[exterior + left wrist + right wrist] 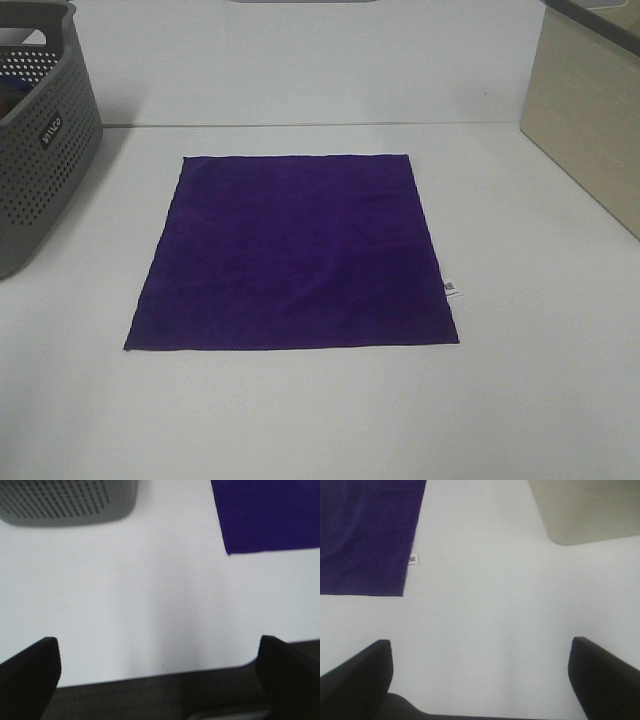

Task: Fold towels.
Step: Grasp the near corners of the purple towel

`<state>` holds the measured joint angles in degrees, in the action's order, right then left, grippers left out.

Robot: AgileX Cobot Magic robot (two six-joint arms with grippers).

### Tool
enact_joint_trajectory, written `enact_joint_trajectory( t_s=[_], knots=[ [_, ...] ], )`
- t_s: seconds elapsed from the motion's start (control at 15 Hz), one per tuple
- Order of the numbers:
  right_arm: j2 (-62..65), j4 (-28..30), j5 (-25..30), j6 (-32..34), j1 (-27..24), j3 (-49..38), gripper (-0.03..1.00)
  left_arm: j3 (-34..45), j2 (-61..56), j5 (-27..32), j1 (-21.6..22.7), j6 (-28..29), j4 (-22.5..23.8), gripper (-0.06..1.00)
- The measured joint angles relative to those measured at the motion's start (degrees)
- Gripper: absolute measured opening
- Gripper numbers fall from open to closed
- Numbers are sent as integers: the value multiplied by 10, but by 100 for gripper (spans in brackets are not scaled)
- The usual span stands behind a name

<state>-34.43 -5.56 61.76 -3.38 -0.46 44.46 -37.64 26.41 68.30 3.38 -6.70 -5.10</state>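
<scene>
A deep purple square towel [296, 250] lies flat and spread out on the white table, with a small white tag [452, 290] at its right edge. No gripper shows in the exterior high view. In the left wrist view my left gripper [159, 677] is open and empty over the table's front edge, apart from a corner of the towel [267, 515]. In the right wrist view my right gripper [480, 677] is open and empty, apart from the towel's corner [365, 535] and its tag [413, 560].
A grey perforated basket [40, 130] stands at the table's left, also in the left wrist view [65, 500]. A beige box [590, 110] stands at the right, also in the right wrist view [585, 510]. White table [320, 420] surrounds the towel.
</scene>
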Motion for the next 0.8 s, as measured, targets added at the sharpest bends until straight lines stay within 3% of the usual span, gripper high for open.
enact_joint_trajectory(
  t_s=[0.07,0.27,0.47,0.6,0.73,0.8],
  knots=[
    [-121,-2,-4,7,0,52,92,-37,131,0,0,-1,-15,99],
    [-323,-66,-58,-64,0,104,91,-81,309,-101,0,-19,-40,99],
    [-409,-107,-104,-94,-11,108,86,-88,451,-155,-14,-104,-173,99],
    [-458,-139,-115,-112,-70,108,80,-89,552,-211,-72,-163,-251,99],
    [-509,-236,-107,-209,-135,108,78,-95,623,-260,-110,-174,-272,99],
    [-536,-290,-92,-268,-140,108,77,-95,647,-273,-113,-175,-273,99]
  ],
)
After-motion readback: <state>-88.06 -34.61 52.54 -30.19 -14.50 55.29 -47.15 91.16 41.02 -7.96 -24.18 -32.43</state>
